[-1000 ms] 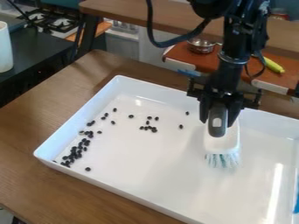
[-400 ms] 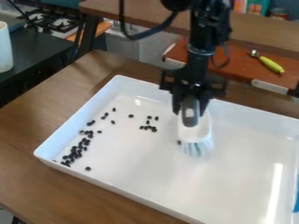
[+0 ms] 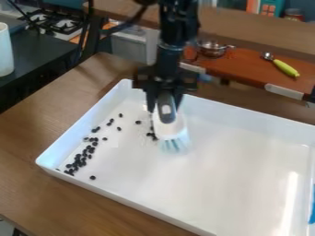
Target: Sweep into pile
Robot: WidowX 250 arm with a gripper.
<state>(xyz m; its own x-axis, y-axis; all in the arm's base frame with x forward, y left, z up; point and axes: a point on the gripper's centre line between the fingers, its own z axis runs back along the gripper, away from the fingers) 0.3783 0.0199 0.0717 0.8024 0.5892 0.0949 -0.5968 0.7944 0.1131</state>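
So the black gripper [image 3: 165, 102] is hanging over the far left part of the tray and is clamping the brush [image 3: 168, 128] by its dark grey handle, fingers pressing in from both sides. The brush is tilting bristles-down, its rounded white plastic head flaring into pale blue-white bristles [image 3: 175, 144]. A few dark, bean-like bits [image 3: 151, 135] are sitting right beside the head. Most of the others are bunching in an uneven strip [image 3: 78, 162] along the left wall, smooth little ovals, with one loner [image 3: 93, 177] lying nearer the front edge. The tray [image 3: 246, 115] is shallow, white and boxy with rounded corners (it's shining like crazy on the right), and it's resting on a brown wood-grain table [image 3: 37, 122]. Behind, a round shiny metal pot [image 3: 212, 49] and a utensil with a yellow-green handle [image 3: 286, 68] are sitting on a reddish-brown surface [image 3: 246, 64].
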